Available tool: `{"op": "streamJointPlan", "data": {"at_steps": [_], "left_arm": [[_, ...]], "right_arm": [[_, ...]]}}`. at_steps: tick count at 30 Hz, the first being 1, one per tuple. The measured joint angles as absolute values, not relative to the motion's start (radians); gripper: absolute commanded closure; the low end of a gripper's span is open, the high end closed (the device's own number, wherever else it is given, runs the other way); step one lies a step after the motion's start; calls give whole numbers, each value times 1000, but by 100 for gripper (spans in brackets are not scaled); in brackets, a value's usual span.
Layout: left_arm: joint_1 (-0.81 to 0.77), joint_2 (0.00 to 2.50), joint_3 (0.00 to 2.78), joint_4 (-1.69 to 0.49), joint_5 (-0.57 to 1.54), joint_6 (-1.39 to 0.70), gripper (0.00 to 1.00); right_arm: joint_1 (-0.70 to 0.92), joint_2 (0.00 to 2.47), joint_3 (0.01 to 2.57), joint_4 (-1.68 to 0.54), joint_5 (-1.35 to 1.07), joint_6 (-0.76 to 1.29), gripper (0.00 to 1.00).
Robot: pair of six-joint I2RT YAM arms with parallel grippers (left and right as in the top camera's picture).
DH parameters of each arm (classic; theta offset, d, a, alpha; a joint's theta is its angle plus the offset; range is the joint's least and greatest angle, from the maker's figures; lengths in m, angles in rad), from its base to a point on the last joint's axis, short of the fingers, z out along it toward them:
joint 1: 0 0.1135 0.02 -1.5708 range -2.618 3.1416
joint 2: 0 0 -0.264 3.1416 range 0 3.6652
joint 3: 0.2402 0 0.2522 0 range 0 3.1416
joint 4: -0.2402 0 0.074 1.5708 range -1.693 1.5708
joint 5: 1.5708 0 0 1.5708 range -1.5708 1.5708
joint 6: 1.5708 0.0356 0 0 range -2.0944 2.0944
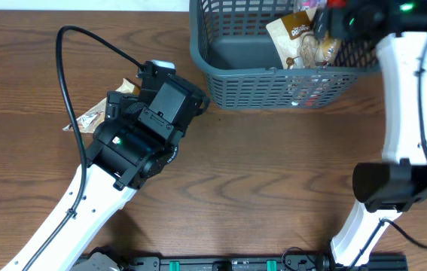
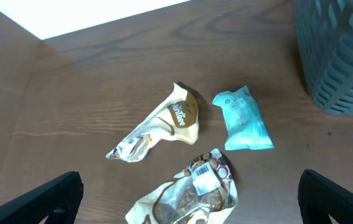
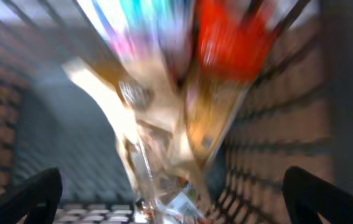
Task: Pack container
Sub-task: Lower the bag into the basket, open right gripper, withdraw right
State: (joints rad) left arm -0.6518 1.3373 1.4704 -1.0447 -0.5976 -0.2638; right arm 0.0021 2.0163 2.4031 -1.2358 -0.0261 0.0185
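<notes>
Overhead, large rectangular dark blue-grey slotted plastic basket (image 1: 273,75) at 1 o'clock, tan snack packets (image 1: 297,41) inside, left wrist, left gripper (image 2: 188,180) jaws wide open, empty, above 3 loose packets, small teal plastic packet (image 2: 243,119) hidden overhead, right wrist, right gripper (image 3: 171,177) jaws wide apart, gripping nothing, blurred packets in basket.

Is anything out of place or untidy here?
Nothing looks spilled or torn. In the container, the tan packet stands tilted against the other packets, not flat. Outside, on the table, lie a cream packet, a teal packet and a clear packet.
</notes>
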Motion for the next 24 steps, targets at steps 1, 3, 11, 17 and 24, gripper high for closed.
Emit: {"op": "streamJointPlan", "data": {"at_steps": [1,3,11,17,24], "left_arm": [[-652,1337,1470,-1044,-583,-264,1],[-652,1337,1470,-1044,-555,-264,1],[-650,1337,1470,-1010,-477,-264,1],[-593,1337,1470,-884,-531,-365,1],[-321,1339,1471,-1027,-522,-774,1]], "right_arm": [[1,2016,2478,-1247,-25,21,1],[-7,2014,2676,-1304,-20,37,1],[-196,1946,3134,-1597,33,130,1],[-325,1949,3106,-1692,41,190,1],[-392,1975,3015,-1694,53,252,1]]}}
